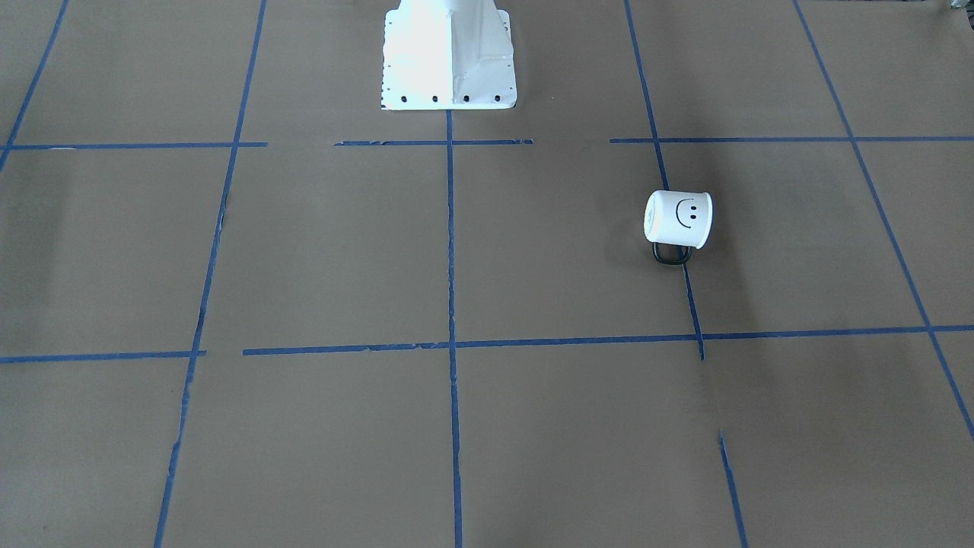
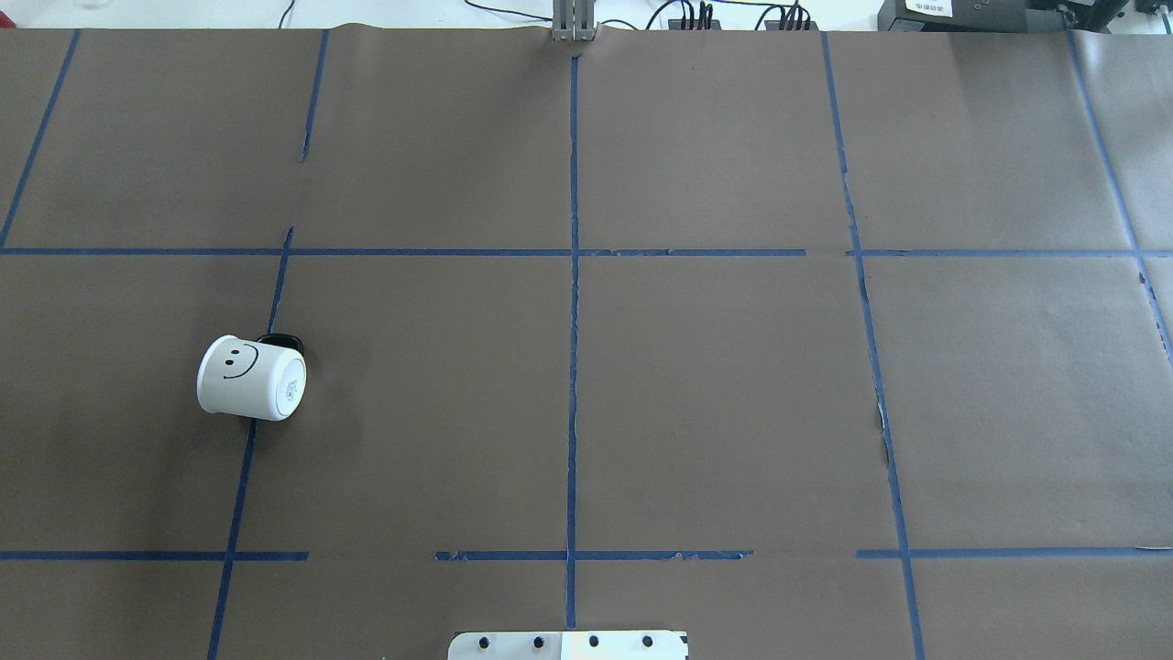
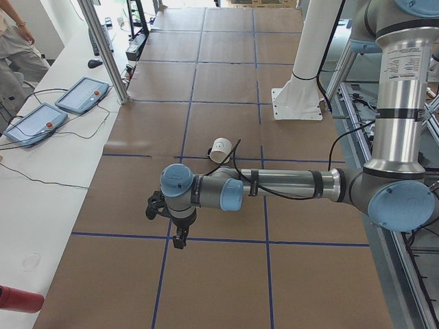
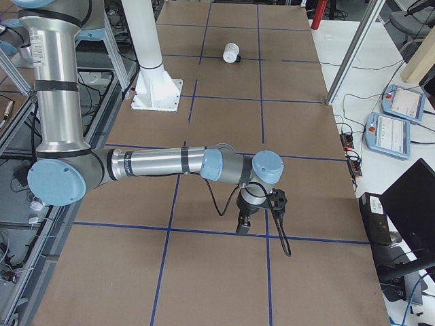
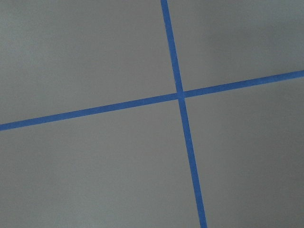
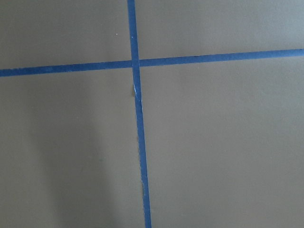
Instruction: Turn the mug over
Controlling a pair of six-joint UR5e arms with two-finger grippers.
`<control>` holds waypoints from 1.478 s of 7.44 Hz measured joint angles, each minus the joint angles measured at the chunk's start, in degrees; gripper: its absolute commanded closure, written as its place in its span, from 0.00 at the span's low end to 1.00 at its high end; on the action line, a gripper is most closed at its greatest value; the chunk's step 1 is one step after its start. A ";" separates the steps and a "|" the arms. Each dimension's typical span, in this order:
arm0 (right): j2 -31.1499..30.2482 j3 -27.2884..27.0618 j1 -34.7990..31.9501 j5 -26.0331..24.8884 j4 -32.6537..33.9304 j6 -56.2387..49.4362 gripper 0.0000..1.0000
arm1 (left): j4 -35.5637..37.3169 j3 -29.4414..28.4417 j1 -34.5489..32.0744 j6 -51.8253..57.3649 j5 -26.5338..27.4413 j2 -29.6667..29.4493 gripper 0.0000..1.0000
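The white mug (image 2: pixel 250 378) with a black smiley face lies on its side on the brown paper, on the robot's left half. Its base faces the table's middle and its black handle (image 1: pixel 671 256) points to the far side, away from the robot. It also shows in the exterior left view (image 3: pixel 220 149) and, small, in the exterior right view (image 4: pixel 232 51). My left gripper (image 3: pixel 180 241) hangs over the table's left end, apart from the mug. My right gripper (image 4: pixel 242 229) hangs over the right end, far from the mug. I cannot tell whether either is open or shut.
Blue tape lines (image 2: pixel 574 275) divide the paper into squares. The white robot pedestal (image 1: pixel 449 53) stands at the robot's edge of the table. Teach pendants (image 3: pixel 82 94) and cables lie on a side bench beyond aluminium posts (image 3: pixel 103 48). A person (image 3: pixel 17 48) stands there.
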State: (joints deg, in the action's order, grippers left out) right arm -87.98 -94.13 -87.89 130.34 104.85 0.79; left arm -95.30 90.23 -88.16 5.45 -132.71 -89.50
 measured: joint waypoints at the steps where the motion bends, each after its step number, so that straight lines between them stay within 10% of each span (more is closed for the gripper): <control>1: 0.00 0.00 0.00 0.00 0.00 0.00 0.00 | 0.00 -0.03 0.00 0.00 -0.02 0.01 0.00; 7: 0.00 0.03 0.00 0.00 0.00 0.00 0.00 | -3.94 3.96 3.68 -4.80 -0.20 0.02 0.00; 11: 0.00 0.00 0.00 0.00 0.00 0.00 0.00 | -44.38 5.20 22.59 -47.32 0.60 8.10 0.00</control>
State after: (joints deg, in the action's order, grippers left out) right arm -87.98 -94.13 -87.89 130.34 104.85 0.79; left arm -139.68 95.43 -65.56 -41.87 -132.11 -81.40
